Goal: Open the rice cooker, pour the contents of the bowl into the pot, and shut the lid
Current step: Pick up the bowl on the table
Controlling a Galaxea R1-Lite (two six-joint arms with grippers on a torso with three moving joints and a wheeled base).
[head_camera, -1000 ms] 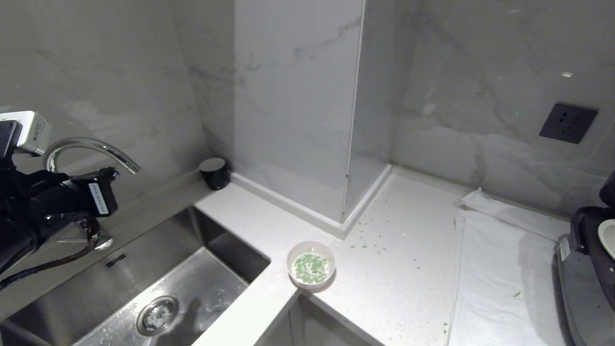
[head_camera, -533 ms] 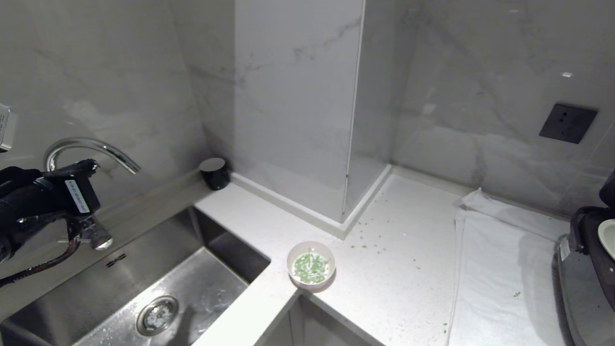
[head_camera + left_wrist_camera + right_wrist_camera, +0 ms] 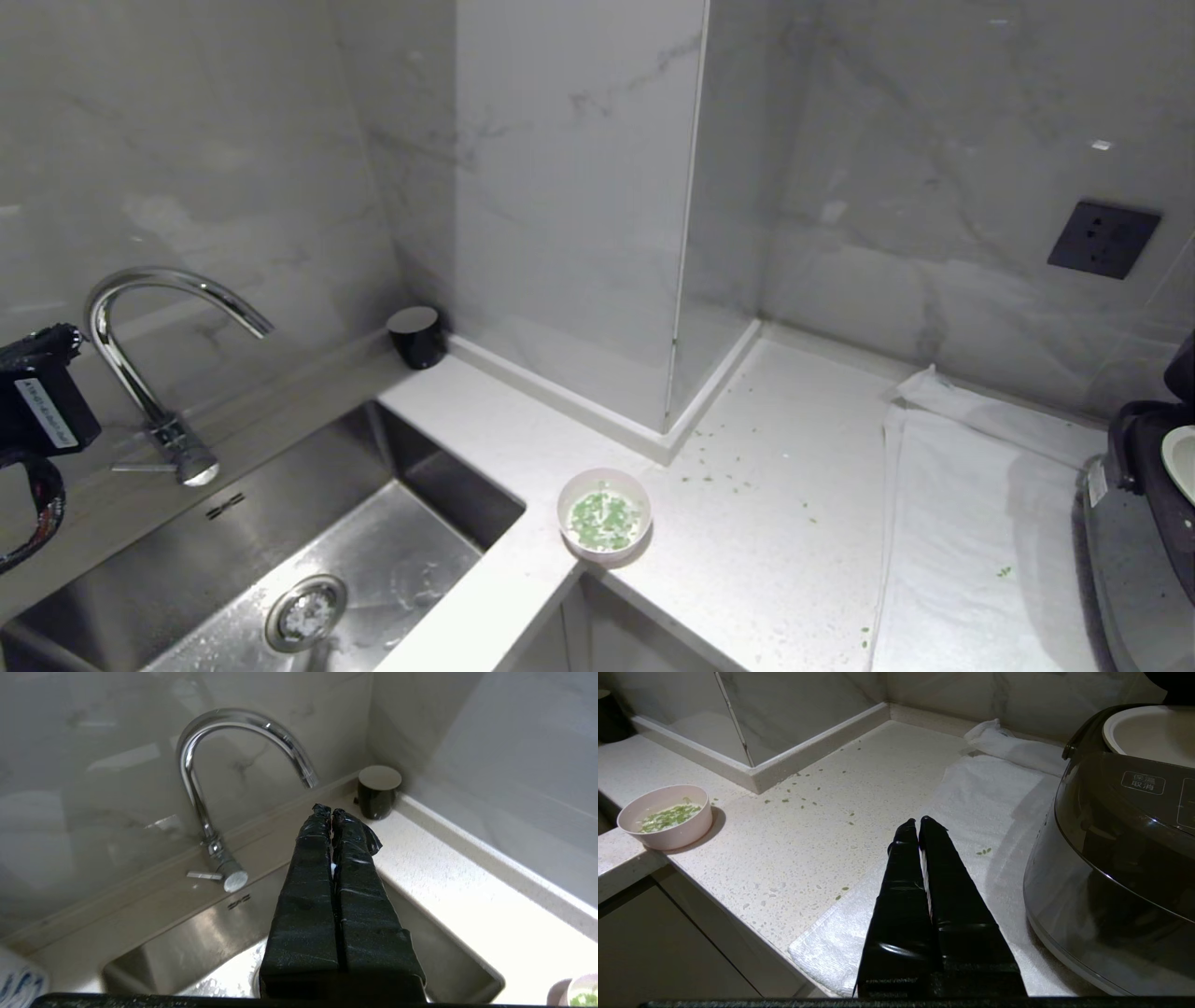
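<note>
Since the bowl (image 3: 604,516) with the contents (image 3: 604,519) sits right on the counter edge, lower centre, and the left gripper (image 3: 331,811) hangs clenched and empty at far left, a sloppy grab could easily dump it into the sink (image 3: 233,569)

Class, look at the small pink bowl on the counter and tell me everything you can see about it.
The bowl is small, round and pale pink with a whitish inside, seemingly plastic or ceramic. It stands upright near the counter's front edge, beside the sink. Inside lie wet green bits. Nothing touches it but the counter; more green bits are scattered nearby.
</note>
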